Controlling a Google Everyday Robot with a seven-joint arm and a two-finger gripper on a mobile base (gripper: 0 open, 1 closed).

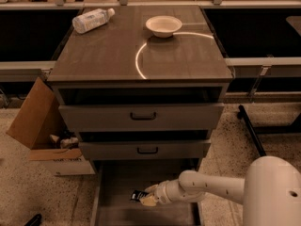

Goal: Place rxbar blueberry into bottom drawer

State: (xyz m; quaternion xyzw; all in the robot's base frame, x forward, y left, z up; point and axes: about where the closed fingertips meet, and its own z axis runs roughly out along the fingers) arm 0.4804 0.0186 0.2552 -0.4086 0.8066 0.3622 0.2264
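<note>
Camera view: gripper (148,199), low inside bottom drawer (120,182), pinches rxbar blueberry (137,196) by one end; likely light, flat, slippery-wrapped.

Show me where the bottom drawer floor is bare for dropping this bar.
The bottom drawer floor is bare behind the gripper, back toward the middle drawer, and along the left rail. The crowded spot is mid-drawer, where the gripper holds the rxbar blueberry and the arm crosses from the right.
</note>
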